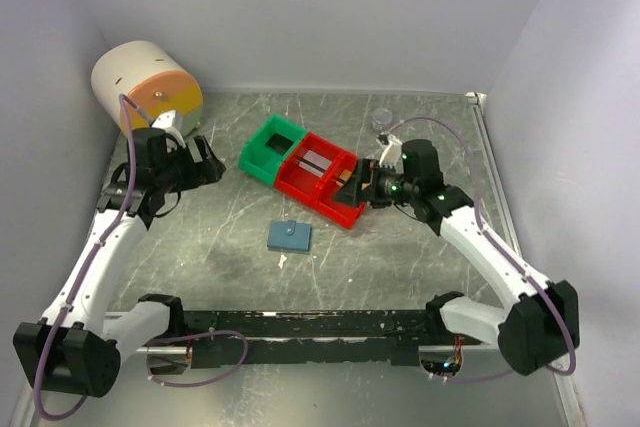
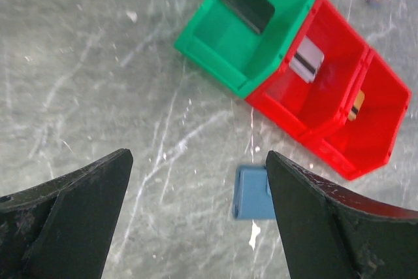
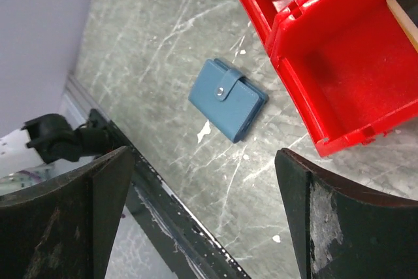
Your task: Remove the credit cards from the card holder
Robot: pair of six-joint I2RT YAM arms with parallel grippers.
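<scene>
Currently: card holder (image 1: 289,236) lies shut, snap tab fastened, mid-table toward the near edge, nothing touching it. You can see three cards in the bins beyond it. A dark card (image 2: 247,3) leans in the green bin (image 2: 202,53). A silvery-grey card (image 2: 305,60) and a gold card (image 2: 356,104) sit in separate compartments of the red bin (image 2: 294,119).

Judged: extraction looks done, though whether the closed holder hides more cannot be told.

Right gripper (image 1: 365,182) hangs at the red bin's right end, jaws apart, empty. Left gripper (image 1: 205,167) sits toward the left edge, jaws apart, empty.

Next: move your right gripper to the red bin and close it briefly there, then open it again.
</scene>
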